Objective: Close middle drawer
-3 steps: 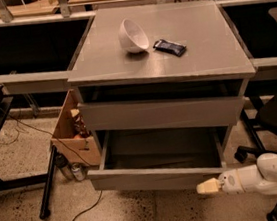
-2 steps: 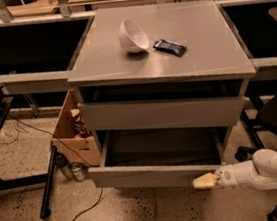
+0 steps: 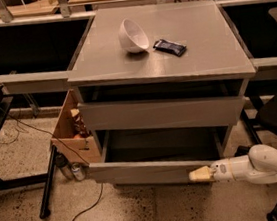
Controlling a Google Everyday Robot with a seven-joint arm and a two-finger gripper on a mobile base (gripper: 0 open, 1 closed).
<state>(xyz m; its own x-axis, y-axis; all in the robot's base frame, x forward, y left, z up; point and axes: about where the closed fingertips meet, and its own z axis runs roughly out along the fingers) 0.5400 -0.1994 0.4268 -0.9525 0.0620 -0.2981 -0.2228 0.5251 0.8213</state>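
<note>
My arm [image 3: 258, 165] is a chain of smooth, rounded white shells, bulbous at the joint. My gripper [image 3: 201, 174], low at the right of the view, narrows to a pale tan tip.

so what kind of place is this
Probably an office or lab: a drawer cabinet between desks, a cardboard box, floor cables. The gripper is at the front of the open drawer.

- Warm, rather dim indoor light falls from above, and the grey worktop [image 3: 196, 45] shows a soft sheen towards its front edge.
- The white bowl [image 3: 132, 35] is the brightest thing and throws a small shadow beneath itself.
- The inside of the open middle drawer [image 3: 146, 171] lies in deep shadow.
- The hand [image 3: 194, 175], lit pale yellow, is at the right end of that drawer's front.
</note>
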